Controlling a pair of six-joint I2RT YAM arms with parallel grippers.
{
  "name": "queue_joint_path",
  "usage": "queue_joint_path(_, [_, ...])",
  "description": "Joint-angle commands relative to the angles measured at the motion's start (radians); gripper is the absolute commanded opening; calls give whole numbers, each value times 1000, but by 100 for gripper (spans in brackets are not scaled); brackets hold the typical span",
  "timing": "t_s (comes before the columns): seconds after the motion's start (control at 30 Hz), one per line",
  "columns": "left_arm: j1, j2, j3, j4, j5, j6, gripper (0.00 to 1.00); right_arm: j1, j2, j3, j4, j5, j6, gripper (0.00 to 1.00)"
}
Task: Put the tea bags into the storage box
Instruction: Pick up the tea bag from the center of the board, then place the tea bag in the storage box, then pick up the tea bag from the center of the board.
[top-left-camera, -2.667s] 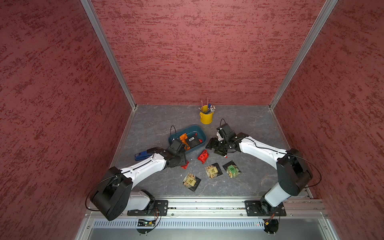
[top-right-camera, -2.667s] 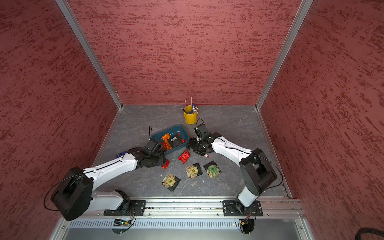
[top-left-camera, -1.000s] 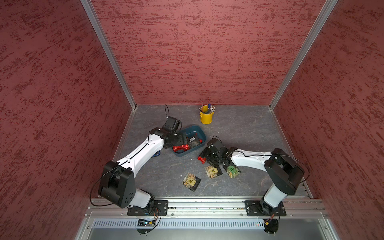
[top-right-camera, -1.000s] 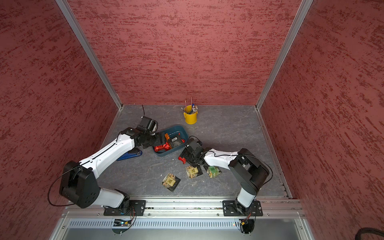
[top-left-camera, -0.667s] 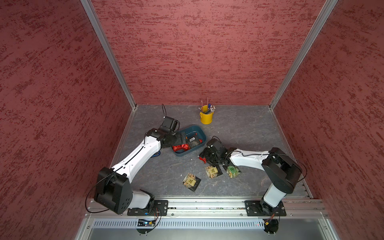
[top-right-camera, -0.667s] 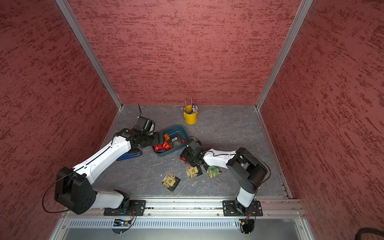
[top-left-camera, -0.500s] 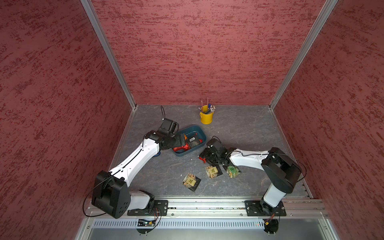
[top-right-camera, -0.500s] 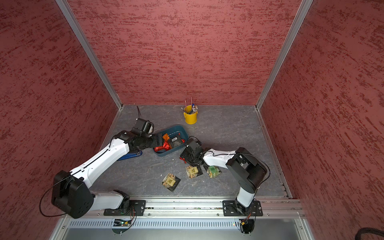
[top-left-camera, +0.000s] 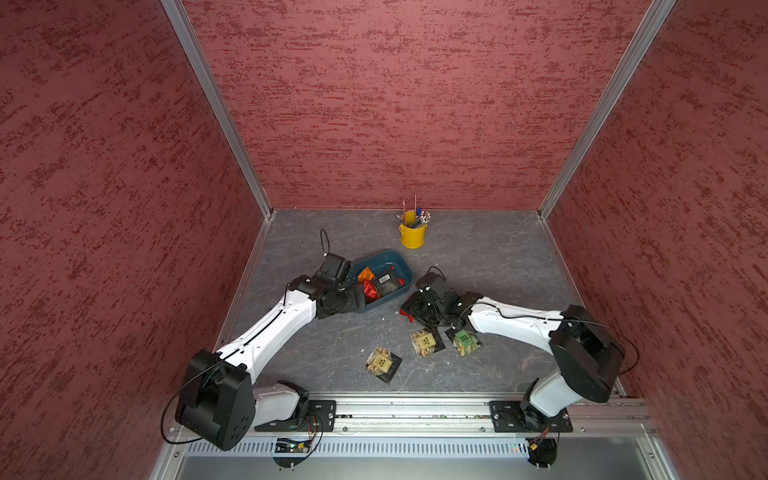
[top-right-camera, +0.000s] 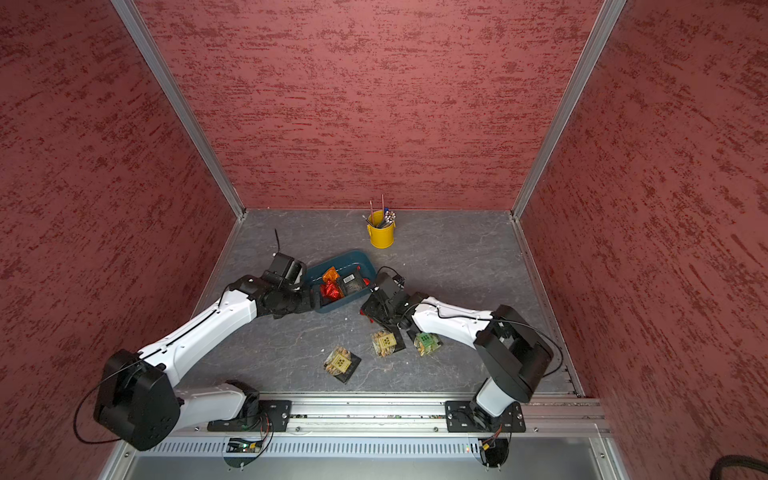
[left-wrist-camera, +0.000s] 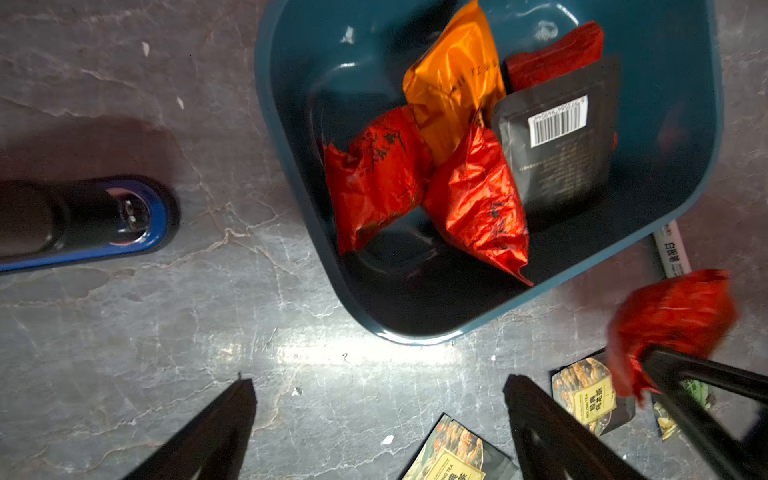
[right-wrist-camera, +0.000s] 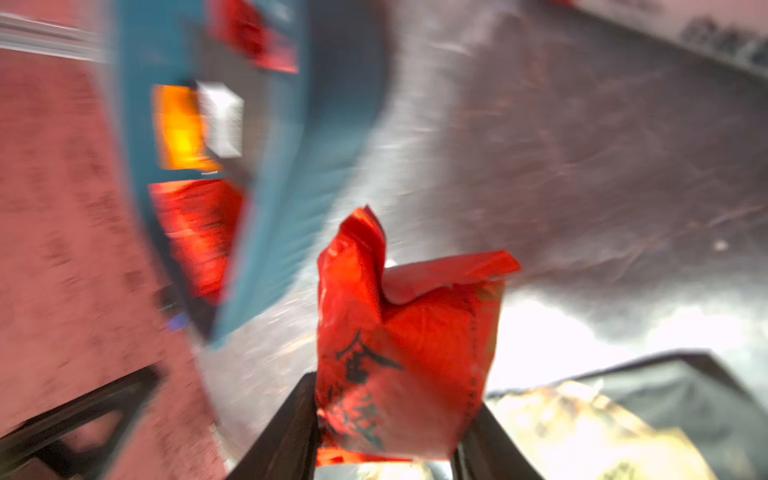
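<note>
Tea bag of crinkly red foil (right-wrist-camera: 407, 353) sits clamped in the right gripper (right-wrist-camera: 390, 419), just lower right of the shallow dark teal plastic storage box (top-left-camera: 405, 270) near centre frame in a top view. Left gripper (left-wrist-camera: 378, 384) stands spread apart at the box's lower left.

The storage box (left-wrist-camera: 286, 137) is dark teal-blue and glossy. Inside it, the orange tea bag (left-wrist-camera: 453, 87) is shiny foil. The red tea bags (left-wrist-camera: 374, 174) are crinkled foil printed with black characters. The black sachet (left-wrist-camera: 557, 141) carries a white barcode label and pale fine print.

Just outside the storage box, the clamped red tea bag (right-wrist-camera: 399, 340) bears similar black characters. Further from the storage box, the tan-labelled sachets (top-left-camera: 380, 362) and the green-labelled sachet (top-left-camera: 464, 338) have black backs.

The worktop (top-left-camera: 498, 257) is grey with pale marble veins, the walls (top-left-camera: 395, 104) are mottled dark red, and the bucket (top-left-camera: 412, 237) is yellow.
</note>
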Motion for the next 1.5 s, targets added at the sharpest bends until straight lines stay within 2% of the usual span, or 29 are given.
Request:
queue_joint_path(0.0, [-13, -53, -16, 25, -13, -28, 97, 12, -62, 90, -96, 63, -59, 50])
queue_joint_path(0.1, [-23, -74, -26, 13, -14, -36, 98, 13, -50, 175, -142, 77, -102, 49])
queue_joint_path(0.27, [-51, -97, -41, -9, -17, -50, 98, 4, 84, 333, -151, 42, -148, 48])
queue_joint_path(0.4, [-77, -126, -61, -34, -28, -75, 98, -11, 182, 401, -92, 14, -155, 48])
queue_joint_path(0.63, [-90, -197, -108, -76, -26, -110, 98, -56, 309, 518, -103, -19, -180, 48])
queue_joint_path(0.7, [-98, -212, -113, -93, -27, -121, 98, -75, 331, 537, -102, -35, -182, 50])
queue_joint_path(0.87, [-120, -247, -133, -123, -25, -152, 98, -112, 373, 593, -119, -63, -204, 64])
queue_joint_path(0.97, [-132, -269, -151, -134, -19, -176, 98, -120, 359, 611, -143, -59, -221, 66])
queue_joint_path(1.1, [-146, -298, -172, -140, -21, -200, 98, -116, 290, 571, -159, -46, -223, 66])
queue_joint_path(1.37, [-171, -310, -175, -145, -13, -225, 98, -5, 44, 268, -112, 29, -123, 57])
queue_joint_path(1.47, [-198, -326, -181, -157, -15, -249, 99, 55, -26, 163, -102, 53, -62, 50])
